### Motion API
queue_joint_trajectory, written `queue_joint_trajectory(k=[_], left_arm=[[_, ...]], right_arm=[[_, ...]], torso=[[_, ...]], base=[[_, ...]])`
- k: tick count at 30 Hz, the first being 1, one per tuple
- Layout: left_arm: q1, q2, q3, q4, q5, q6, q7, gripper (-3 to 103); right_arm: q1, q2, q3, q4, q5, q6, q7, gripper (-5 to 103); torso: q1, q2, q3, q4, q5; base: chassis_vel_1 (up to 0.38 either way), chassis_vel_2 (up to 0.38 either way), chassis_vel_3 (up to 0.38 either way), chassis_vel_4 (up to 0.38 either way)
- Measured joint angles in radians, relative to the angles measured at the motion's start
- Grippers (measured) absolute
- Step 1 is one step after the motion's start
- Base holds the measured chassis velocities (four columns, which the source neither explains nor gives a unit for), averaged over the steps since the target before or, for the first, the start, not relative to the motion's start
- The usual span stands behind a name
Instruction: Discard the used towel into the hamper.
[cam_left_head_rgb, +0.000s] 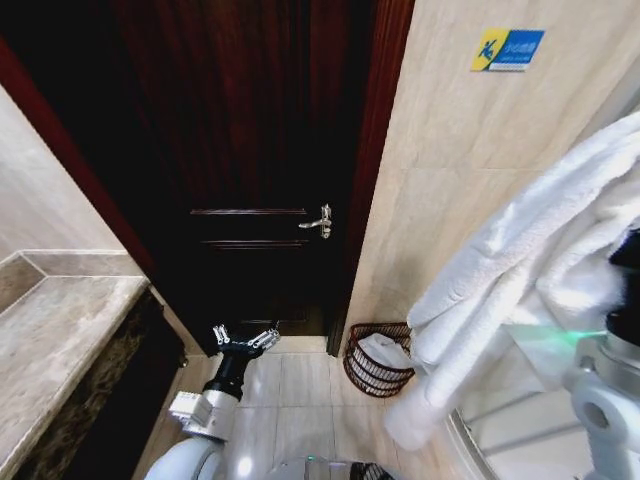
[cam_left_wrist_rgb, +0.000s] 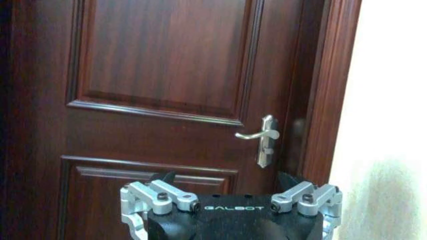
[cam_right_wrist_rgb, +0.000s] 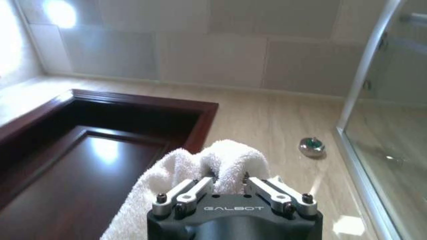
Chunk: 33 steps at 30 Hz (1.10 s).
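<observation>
Right end effector (cam_right_wrist_rgb: 230, 192) is clamped on the white towel (cam_left_head_rgb: 520, 290), holding it up high, the hamper (cam_left_head_rgb: 378, 360) low on the floor beneath. Left end effector (cam_left_head_rgb: 245, 340) hangs spread open, facing the door (cam_left_wrist_rgb: 167, 90).

Bright wall glare, dark door (cam_left_head_rgb: 250, 150) in shadow, wide-angle bending at edges

"GALBOT" is printed in pale letters on the black body of the left gripper (cam_left_wrist_rgb: 230, 200) and likewise on the right gripper (cam_right_wrist_rgb: 230, 186). A blue-and-yellow sign (cam_left_head_rgb: 507, 49) is stuck on the tiled wall (cam_left_head_rgb: 470, 150); its small white text cannot be read.
</observation>
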Motion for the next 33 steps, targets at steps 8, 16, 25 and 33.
queue_joint_trajectory(k=[8, 16, 25, 33], left_arm=[[0.0, 0.0, 0.0, 0.0, 0.0, 0.0, 0.0, 100], [0.0, 0.0, 0.0, 0.0, 0.0, 0.0, 0.0, 100], [0.0, 0.0, 0.0, 0.0, 0.0, 0.0, 0.0, 100], [0.0, 0.0, 0.0, 0.0, 0.0, 0.0, 0.0, 100]], right_arm=[[0.145, -0.077, -0.04, -0.127, 0.01, -0.005, -0.011, 10], [0.355, -0.122, -0.155, -0.292, 0.01, 0.012, -0.022, 10], [0.543, -0.137, -0.241, -0.437, 0.006, 0.03, -0.048, 10], [0.676, -0.145, -0.28, -0.552, 0.008, 0.042, -0.078, 10]], torso=[[0.0, 0.0, 0.0, 0.0, 0.0001], [-0.001, 0.0, 0.0, -0.0001, 0.0], [0.0, 0.0, 0.0, 0.0002, 0.0], [0.0, 0.0, 0.0, -0.0001, 0.0001]], base=[[-0.049, 0.035, 0.044, -0.043], [0.004, -0.011, -0.016, 0.006], [0.0, 0.0, 0.0, 0.0], [0.0, 0.0, 0.0, 0.0]])
